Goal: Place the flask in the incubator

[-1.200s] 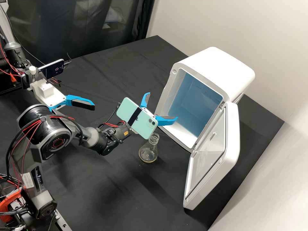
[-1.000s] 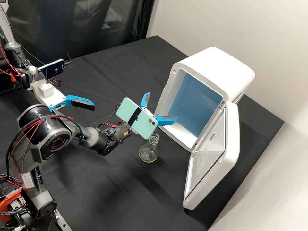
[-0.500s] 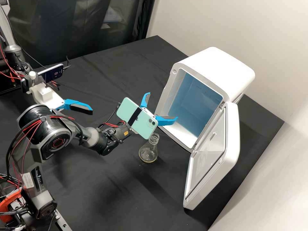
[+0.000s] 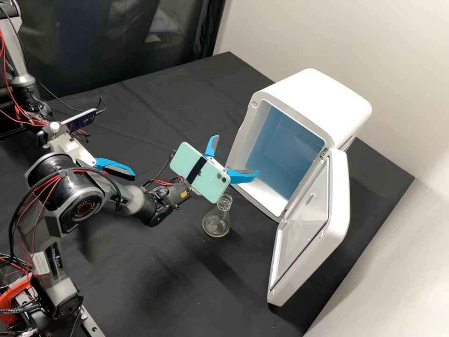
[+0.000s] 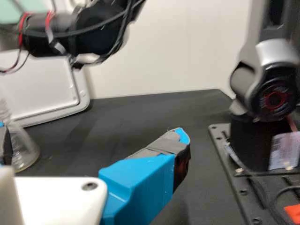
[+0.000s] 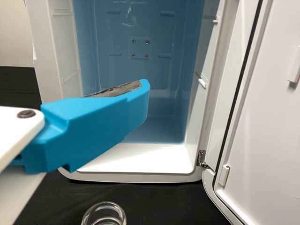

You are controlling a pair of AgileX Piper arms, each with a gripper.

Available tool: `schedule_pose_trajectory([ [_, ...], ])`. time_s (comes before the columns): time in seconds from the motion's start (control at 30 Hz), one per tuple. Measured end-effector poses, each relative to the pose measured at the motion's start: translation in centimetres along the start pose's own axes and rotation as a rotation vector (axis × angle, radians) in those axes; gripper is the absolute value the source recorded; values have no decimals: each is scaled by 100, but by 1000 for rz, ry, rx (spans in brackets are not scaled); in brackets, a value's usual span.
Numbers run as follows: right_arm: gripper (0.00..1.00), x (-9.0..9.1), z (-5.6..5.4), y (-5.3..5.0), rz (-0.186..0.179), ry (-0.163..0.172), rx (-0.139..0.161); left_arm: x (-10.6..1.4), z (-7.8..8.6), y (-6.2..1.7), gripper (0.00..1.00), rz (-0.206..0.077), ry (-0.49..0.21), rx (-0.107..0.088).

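A clear glass conical flask (image 4: 216, 220) is seen standing upright on the black cloth-covered table (image 4: 187, 93), just in front of the open mouth of a white box-shaped incubator with a light blue interior (image 4: 318, 100). The incubator's white door with a clear window panel (image 4: 308, 224) is swung wide open on the side nearer the camera, and the flask is set outside the cabinet, near the door's hinge edge but apart from it.

The right tool (image 4: 230, 161) is held in the air above and slightly behind the flask, pointed into the incubator's opening. Its two bright blue fingers (image 6: 103, 117) are spread wide, and nothing is pinched between them. In the right wrist view the rim of the flask's neck (image 6: 104, 218) is seen directly below the tool, with the blue chamber straight ahead. A mint green phone (image 4: 199, 172) is strapped across the right arm's wrist.

The left tool (image 4: 119, 168) is held low over the table at the left, well apart from the flask and the incubator. Whether it is spread or pressed together cannot be told. In the left wrist view the flask (image 5: 18, 150) is seen far off at the edge. A dark phone (image 4: 79, 119) is mounted on the left arm's wrist.
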Motion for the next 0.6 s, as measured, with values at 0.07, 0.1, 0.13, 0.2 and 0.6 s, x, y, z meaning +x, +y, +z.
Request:
schedule_pose_trajectory([
  [0.07,100,0,0,0,0,0,0,7,-73,-22,100,-8,23,-6],
  [0.1,100,0,0,0,0,0,0,8,-112,-30,100,-10,36,-16],
  [0.13,100,0,0,0,0,0,0,9,-168,-39,100,-13,55,-30],
  [0.2,100,0,0,0,0,0,0,9,-235,-48,100,-16,74,-39],
  [0.6,100,0,0,0,0,0,0,-22,-539,-85,100,-24,162,-60],
])
